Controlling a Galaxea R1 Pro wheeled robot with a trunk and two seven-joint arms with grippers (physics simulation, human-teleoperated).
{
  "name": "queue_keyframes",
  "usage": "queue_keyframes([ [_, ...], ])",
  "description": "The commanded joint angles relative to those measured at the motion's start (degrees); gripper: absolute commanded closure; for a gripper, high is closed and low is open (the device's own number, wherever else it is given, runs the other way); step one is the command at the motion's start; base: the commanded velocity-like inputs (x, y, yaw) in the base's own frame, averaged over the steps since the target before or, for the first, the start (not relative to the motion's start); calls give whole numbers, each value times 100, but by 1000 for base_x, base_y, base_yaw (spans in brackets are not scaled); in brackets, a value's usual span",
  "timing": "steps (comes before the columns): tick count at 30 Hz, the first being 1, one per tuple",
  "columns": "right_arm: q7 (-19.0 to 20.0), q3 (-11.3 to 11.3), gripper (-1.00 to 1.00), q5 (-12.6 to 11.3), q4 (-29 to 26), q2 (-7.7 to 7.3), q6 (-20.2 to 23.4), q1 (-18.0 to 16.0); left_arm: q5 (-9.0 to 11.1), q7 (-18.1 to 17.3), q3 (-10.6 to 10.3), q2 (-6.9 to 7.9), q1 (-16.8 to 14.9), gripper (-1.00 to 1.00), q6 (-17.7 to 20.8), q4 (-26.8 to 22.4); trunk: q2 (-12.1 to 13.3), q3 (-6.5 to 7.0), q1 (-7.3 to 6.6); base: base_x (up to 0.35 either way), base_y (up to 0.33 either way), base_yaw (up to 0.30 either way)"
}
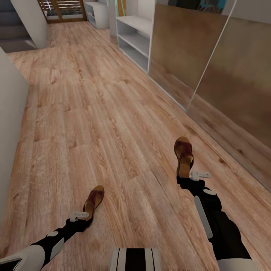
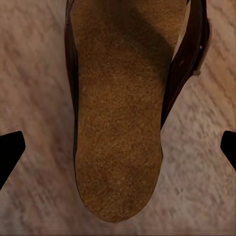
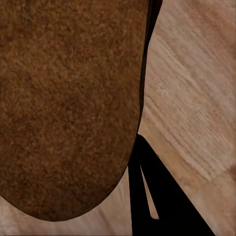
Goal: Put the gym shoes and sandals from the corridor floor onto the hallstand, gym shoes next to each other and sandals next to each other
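- Each of the two sandals sits at the end of an arm: the left sandal [image 1: 94, 200] lies under the left gripper [image 1: 83, 219], the right sandal [image 1: 183, 154] projects forward from the right gripper [image 1: 188, 177].
- Both sandals' long axes run roughly in line with their arms, heel at the gripper, toe pointing up the corridor.
- In the left wrist view the tan footbed [image 2: 118, 108] lies between dark fingertips [image 2: 10, 147] standing wide at either edge; they do not pinch the sandal.
- In the right wrist view the footbed [image 3: 69, 98] is right beside one dark finger [image 3: 157, 196]; its closure I cannot tell.
- Only the right sandal appears carried; the left one lies on the corridor floor [image 1: 113, 113].
- A pale shelf unit [image 1: 133, 37] stands well ahead on the right wall, nearer the right arm; I judge the left sandal must be picked up before the drive toward it.
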Motion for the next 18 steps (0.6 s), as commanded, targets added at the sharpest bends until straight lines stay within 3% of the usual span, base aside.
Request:
queue_keyframes([
  [1,-56,6,100,-72,-8,-2,26,-3,-59,-13,51,1,-3,-100,-22,5,-3,-29,1,0,0,0],
  [18,-58,6,100,-72,-13,-2,26,-3,-59,-13,51,1,-3,-100,-22,5,-20,-387,35,0,0,26],
])
